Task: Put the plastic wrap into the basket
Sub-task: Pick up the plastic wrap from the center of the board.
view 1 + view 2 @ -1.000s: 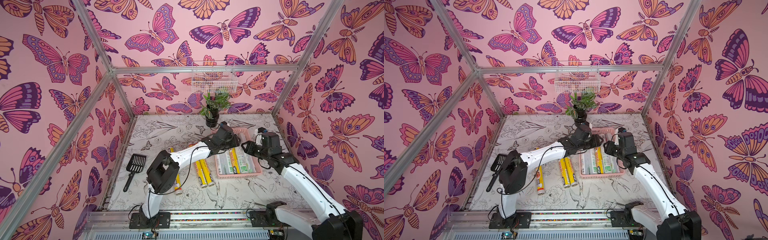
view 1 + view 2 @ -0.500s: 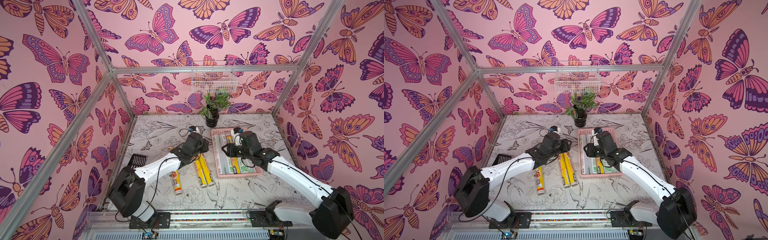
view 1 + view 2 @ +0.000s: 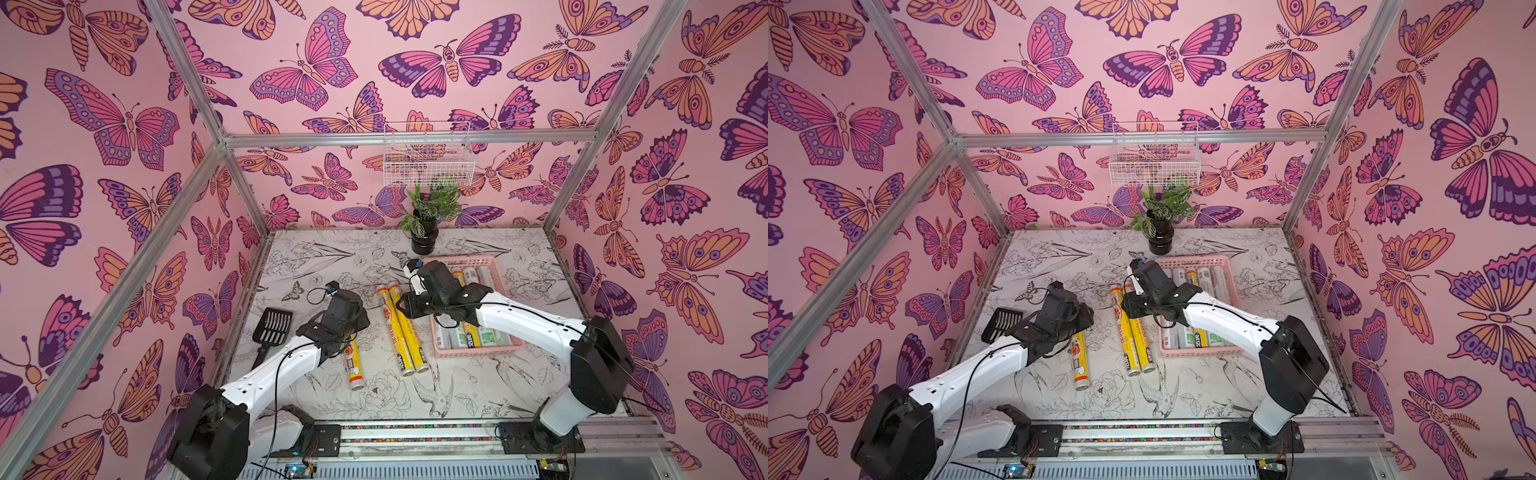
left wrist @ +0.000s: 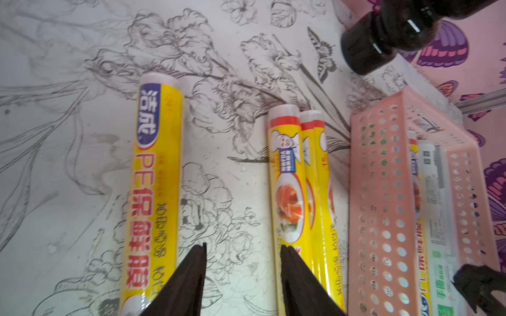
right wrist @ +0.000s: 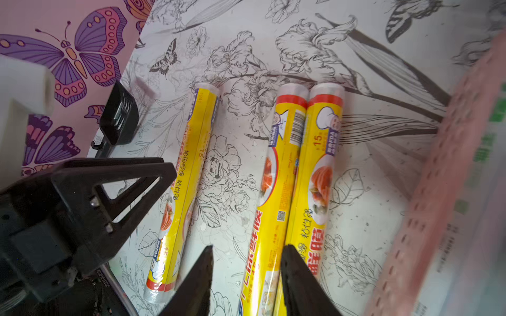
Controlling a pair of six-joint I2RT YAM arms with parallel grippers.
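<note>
The basket (image 3: pixel 473 353) stands on the table (image 3: pixel 332 257), right of centre, with its long sides running near to far. The basket rolls (image 3: pixel 482 337) lie inside it side by side, parallel to its long sides; some are yellow and some are silvery with green print. Three yellow rolls lie on the table outside it. The roll pair (image 3: pixel 405 340) lies just left of the basket, its two rolls touching along their length. The single roll (image 3: pixel 354 365) lies further left, apart from the pair and nearer the front edge. The left gripper (image 4: pixel 243 249) hangs above the bare strip of table between the single roll and the roll pair. Its jaws stand partly apart with nothing between them. The right gripper (image 5: pixel 247 249) hangs above the roll pair. Its jaws also stand partly apart; one roll of the pair shows through the gap, but no grip on it is visible. A black scoop (image 3: pixel 272 326) lies at the left table edge. A potted plant (image 3: pixel 423 241) stands at the far edge, below a wire basket (image 3: pixel 428 162) on the wall.
</note>
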